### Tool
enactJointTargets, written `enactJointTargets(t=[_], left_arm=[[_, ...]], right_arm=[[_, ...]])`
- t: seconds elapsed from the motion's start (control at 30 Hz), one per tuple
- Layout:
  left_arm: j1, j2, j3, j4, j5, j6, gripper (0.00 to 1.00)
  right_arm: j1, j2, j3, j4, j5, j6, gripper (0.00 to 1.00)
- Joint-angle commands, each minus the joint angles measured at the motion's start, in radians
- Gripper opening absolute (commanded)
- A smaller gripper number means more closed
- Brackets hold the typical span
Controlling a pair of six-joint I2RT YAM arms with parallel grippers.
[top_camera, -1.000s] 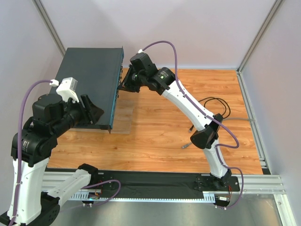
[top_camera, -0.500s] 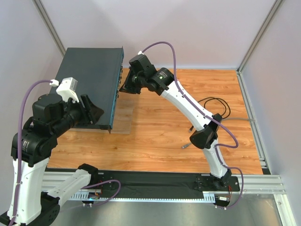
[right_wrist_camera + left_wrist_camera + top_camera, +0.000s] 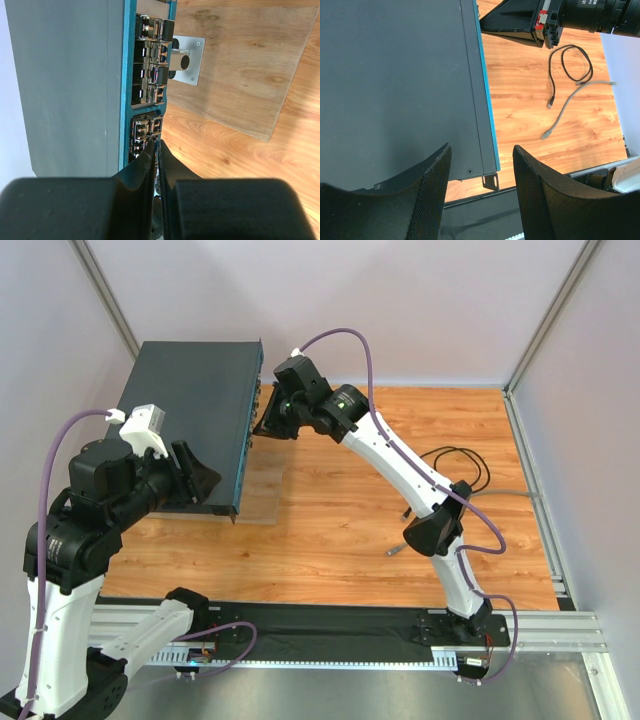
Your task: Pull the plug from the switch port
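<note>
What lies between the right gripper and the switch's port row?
Nothing visible: in the right wrist view the closed jaws of the right gripper reach the port row of the switch, leaving no gap.

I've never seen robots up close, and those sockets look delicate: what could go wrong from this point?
The right tool has its tips nearly together at the socket row of the switch. What they pinch, if anything, is hidden, so it might pull back with nothing or scrape a socket. The left tool stands open over the switch's corner, apparently not clamping it, so a hard tug could drag the switch sideways.
</note>
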Motion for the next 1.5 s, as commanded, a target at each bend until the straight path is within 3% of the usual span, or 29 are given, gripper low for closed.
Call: enactJointTargets(t=[0.0,0.2,0.37,0.6,0.97,1.2,1.33,1.47], left_arm=[[0.005,-0.008,0.001,0.009,-0.001,0.010,0.61],[0.005,-0.009,-0.004,0.010,-0.004,0.010,0.61],[0.005,-0.008,-0.002,0.010,-0.004,0.010,0.61],[0.005,-0.009,-0.002,0.010,-0.005,0.008,0.61],[0.005,-0.002,0.004,0.013,0.013,0.006,0.61],[0.005,0.004,0.010,0.010,0.022,0.005,0.61],[0.005,0.027,0.034,0.029,0.067,0.013,0.61],[0.005,0.081,0.091,0.016,0.078,-0.003,0.61]], right_arm=[[0.010,0.003,0.004,0.057,-0.017,-0.009,0.07],[0.012,0.009,0.004,0.055,-0.022,-0.011,0.07],[0.020,0.024,0.033,0.040,-0.013,-0.017,0.00],[0.032,0.032,0.099,-0.107,0.179,-0.107,0.00],[0.058,0.018,0.146,-0.152,0.342,-0.222,0.00],[0.058,0.000,0.131,-0.150,0.332,-0.236,0.00],[0.035,-0.095,-0.002,-0.081,0.282,-0.282,0.01],[-0.042,-0.233,-0.217,0.069,0.066,-0.304,0.20]])
